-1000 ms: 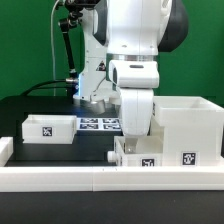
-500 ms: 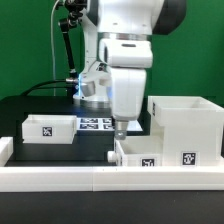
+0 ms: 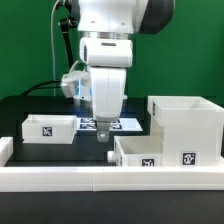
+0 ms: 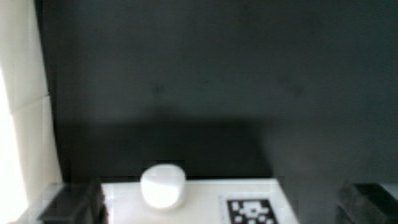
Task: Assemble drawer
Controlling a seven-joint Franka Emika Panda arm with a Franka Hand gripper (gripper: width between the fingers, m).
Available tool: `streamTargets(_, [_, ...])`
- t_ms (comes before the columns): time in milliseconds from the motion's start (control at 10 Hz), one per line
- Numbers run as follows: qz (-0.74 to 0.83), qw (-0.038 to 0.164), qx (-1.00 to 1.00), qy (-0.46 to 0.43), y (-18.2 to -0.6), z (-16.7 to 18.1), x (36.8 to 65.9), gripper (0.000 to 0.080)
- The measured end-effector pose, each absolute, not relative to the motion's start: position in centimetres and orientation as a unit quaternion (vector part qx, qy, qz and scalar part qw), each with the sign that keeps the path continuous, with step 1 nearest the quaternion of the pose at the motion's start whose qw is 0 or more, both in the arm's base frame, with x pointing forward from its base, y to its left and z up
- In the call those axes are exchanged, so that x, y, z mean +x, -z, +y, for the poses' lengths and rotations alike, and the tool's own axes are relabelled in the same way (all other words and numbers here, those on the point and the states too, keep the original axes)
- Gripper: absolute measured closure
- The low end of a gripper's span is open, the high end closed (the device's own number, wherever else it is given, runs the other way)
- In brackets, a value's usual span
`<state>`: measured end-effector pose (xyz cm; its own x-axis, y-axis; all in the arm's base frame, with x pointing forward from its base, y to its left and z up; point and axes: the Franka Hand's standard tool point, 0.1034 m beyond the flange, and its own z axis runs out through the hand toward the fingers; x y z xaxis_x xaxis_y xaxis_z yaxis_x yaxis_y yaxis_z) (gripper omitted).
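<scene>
The tall boxy housing [image 3: 186,122] stands at the exterior view's right. One shallow tray [image 3: 150,152] lies in front of it, against the housing's left side. Its white face with a round knob [image 4: 162,185] and a marker tag [image 4: 254,210] shows in the wrist view. The second tray [image 3: 48,128] lies at the exterior view's left. My gripper [image 3: 108,148] hangs over the black table just left of the front tray. It is open and empty. In the wrist view the gripper [image 4: 224,204] shows only as dark fingers [image 4: 71,205] far apart at the frame's corners.
The marker board [image 3: 100,124] lies flat on the table behind my gripper. A low white rail [image 3: 90,178] borders the table's front edge and also shows in the wrist view [image 4: 18,100]. A black stand [image 3: 66,50] rises at the back.
My arm has moved toward the exterior view's left, from over the front tray beside the housing to the table left of it. The trays and housing have not moved.
</scene>
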<state>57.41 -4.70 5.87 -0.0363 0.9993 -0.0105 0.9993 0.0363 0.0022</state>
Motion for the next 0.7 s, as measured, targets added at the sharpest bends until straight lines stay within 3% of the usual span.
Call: streamTargets(700, [0.712,-0.075,0.697,-0.043,-3.6,-7.0,57.7,0.0150])
